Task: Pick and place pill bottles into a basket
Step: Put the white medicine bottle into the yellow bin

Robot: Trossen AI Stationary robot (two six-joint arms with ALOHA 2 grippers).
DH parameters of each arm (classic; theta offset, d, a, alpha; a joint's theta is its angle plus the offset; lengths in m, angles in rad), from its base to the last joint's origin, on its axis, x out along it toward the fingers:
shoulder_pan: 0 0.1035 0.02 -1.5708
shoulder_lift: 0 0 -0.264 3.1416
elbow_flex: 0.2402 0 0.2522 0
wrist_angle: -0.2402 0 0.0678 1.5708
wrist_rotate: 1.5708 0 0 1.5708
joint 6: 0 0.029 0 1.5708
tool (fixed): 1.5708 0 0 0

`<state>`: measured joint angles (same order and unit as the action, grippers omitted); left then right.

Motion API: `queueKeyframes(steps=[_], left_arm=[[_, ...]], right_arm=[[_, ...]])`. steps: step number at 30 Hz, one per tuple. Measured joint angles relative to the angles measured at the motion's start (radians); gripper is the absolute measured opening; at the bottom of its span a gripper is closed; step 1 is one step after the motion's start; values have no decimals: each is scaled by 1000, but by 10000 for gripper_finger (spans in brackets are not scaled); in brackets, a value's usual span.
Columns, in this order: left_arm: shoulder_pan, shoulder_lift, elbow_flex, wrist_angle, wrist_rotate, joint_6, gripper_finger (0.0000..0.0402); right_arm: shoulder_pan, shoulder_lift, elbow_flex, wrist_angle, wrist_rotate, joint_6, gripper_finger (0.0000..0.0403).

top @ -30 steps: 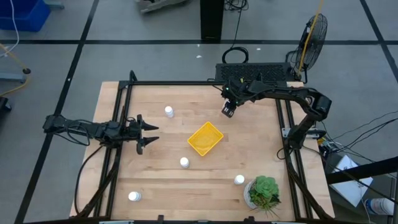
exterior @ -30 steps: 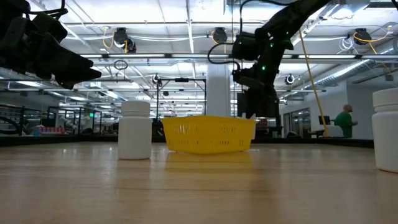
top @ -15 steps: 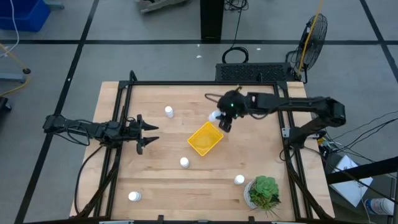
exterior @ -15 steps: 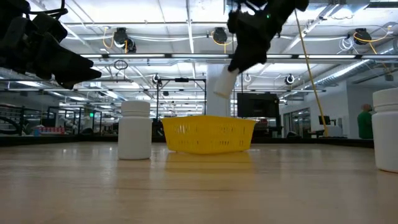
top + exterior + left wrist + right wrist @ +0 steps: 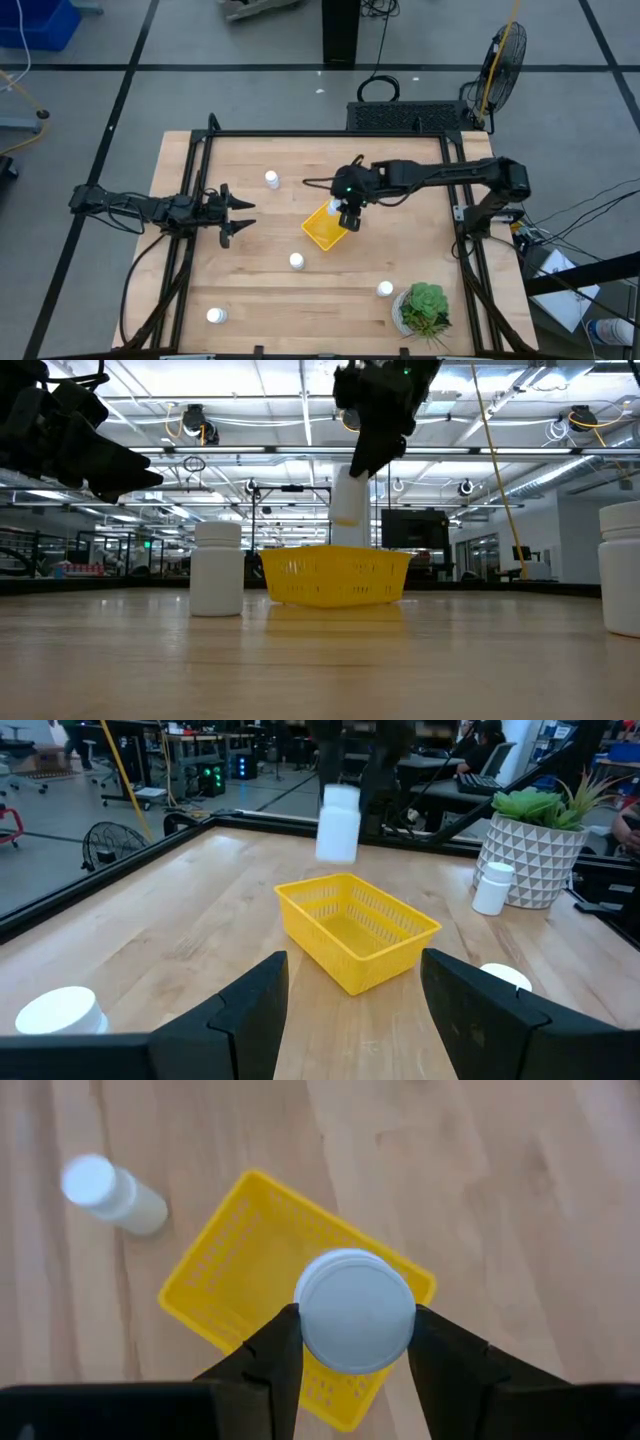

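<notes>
A: Where's the right gripper (image 5: 350,1342)?

B: We see it above the basket (image 5: 328,226), fingers (image 5: 268,1355) clamped on a pill bottle (image 5: 354,1310), one on each side of the white cap. In the low view the held bottle (image 5: 348,495) hangs clear of the basket rim (image 5: 335,552), not touching it.

A: Bottle upright?

B: Roughly, slightly tilted in the low view. The basket (image 5: 236,1290) lies directly below the fingers, with the mesh floor showing around the cap.

A: Left gripper (image 5: 352,995)?

B: We have it at the left side of the table (image 5: 270,280), hovering, fingers (image 5: 250,1000) spread wide with nothing between them. The basket (image 5: 355,928) sits ahead of the fingertips, well apart from them.

A: Other bottles?

B: We count four standing on the table: one just ahead of the left fingers towards the far edge (image 5: 272,180), one beside the basket's near side (image 5: 296,261), one next to the plant pot (image 5: 385,289), one at the near left corner (image 5: 216,316). All well apart from the right fingers.

A: Anything in the basket?

B: We see nothing in it in the wrist views.
</notes>
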<state>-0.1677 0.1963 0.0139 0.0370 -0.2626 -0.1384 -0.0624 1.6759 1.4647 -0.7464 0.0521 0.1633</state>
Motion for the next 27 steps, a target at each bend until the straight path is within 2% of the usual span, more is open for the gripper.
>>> queueKeyframes(steps=[9, 15, 27], left_arm=[[0, 0, 0, 0, 0, 0, 234], [0, 0, 0, 0, 1, 0, 234], [0, 0, 0, 0, 2, 0, 234]], right_arm=[[-3, 106, 2, -1, -9, -41, 140], [-3, 161, 2, 24, -58, -52, 140], [-4, 236, 4, 43, -56, -98, 140]])
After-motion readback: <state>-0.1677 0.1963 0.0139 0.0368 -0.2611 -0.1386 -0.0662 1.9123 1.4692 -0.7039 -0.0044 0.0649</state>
